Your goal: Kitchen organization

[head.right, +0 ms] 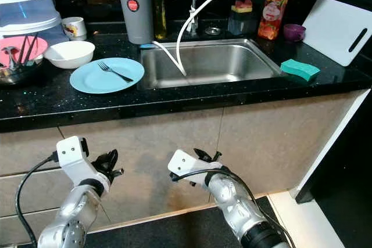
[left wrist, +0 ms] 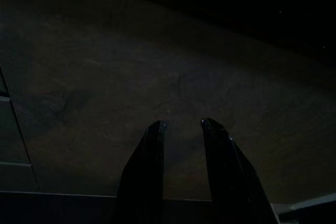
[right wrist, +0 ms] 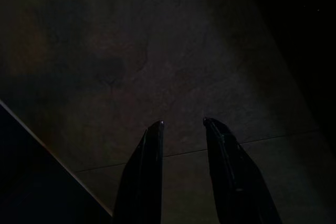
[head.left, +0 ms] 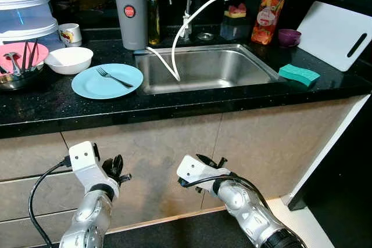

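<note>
While head cams show fork (head.left: 114, 77) on blue plate (head.left: 87, 85), both end effectors (left wrist: 181, 125) (right wrist: 182, 123) spread, empty, by cabinet front (left wrist: 105, 77).

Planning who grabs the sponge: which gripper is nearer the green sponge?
Right. The right gripper hangs below the counter, under the sink, left of the green sponge. The left gripper hangs further left, under the blue plate.

You face a counter (head.left: 192, 105) with the sink (head.left: 203, 68) at its middle; left of it lies a plate (head.left: 107, 81) with a fork (head.left: 114, 77) on it; a bowl (head.left: 68, 60) sits just far-left of the plate; a sponge (head.left: 299, 74) lies right of the sink; a cutting board (head.left: 334, 34) leans far right; a soap bottle (head.left: 267, 18) stands behind the sink.
</note>
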Robot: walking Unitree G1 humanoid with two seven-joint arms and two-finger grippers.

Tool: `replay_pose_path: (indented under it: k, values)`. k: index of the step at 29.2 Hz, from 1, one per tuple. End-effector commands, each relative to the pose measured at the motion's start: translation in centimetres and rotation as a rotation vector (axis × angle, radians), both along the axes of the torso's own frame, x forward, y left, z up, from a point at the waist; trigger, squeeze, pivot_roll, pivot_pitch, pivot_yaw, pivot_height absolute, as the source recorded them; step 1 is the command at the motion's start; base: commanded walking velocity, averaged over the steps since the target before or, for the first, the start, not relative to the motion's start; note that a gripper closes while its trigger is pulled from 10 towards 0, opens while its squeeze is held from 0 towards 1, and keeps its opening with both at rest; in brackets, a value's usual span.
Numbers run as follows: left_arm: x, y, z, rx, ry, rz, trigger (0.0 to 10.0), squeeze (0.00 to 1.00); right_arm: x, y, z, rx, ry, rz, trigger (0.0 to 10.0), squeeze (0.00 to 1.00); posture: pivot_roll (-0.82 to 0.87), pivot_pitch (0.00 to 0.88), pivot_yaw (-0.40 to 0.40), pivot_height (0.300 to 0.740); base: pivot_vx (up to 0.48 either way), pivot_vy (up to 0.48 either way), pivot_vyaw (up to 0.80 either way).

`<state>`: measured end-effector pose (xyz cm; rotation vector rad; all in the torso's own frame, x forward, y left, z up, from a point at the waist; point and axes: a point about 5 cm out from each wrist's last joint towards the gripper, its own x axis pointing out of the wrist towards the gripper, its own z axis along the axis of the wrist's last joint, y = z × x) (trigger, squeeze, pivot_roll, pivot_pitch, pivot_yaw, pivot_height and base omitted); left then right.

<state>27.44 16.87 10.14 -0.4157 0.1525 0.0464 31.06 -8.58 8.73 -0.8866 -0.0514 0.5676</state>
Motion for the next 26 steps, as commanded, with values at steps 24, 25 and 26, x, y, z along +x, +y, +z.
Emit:
replay_pose_path:
  k: [24,25,26]
  values:
    - [-0.07,0.10,-0.30,-0.014,0.019,0.008,10.0,0.00,0.10,-0.49,-0.09,-0.005,0.003,-0.017,10.0,0.00,-0.15,0.011,-0.002,0.740,0.000,0.000,0.00]
    - [-0.07,0.10,-0.30,-0.015,0.019,0.008,10.0,0.00,0.10,-0.49,-0.09,-0.005,0.003,-0.016,10.0,0.00,-0.15,0.011,-0.002,0.740,0.000,0.000,0.00]
    - [-0.07,0.10,-0.31,-0.015,0.019,0.008,10.0,0.00,0.10,-0.49,-0.09,-0.005,0.003,-0.016,10.0,0.00,-0.15,0.011,-0.002,0.740,0.000,0.000,0.00]
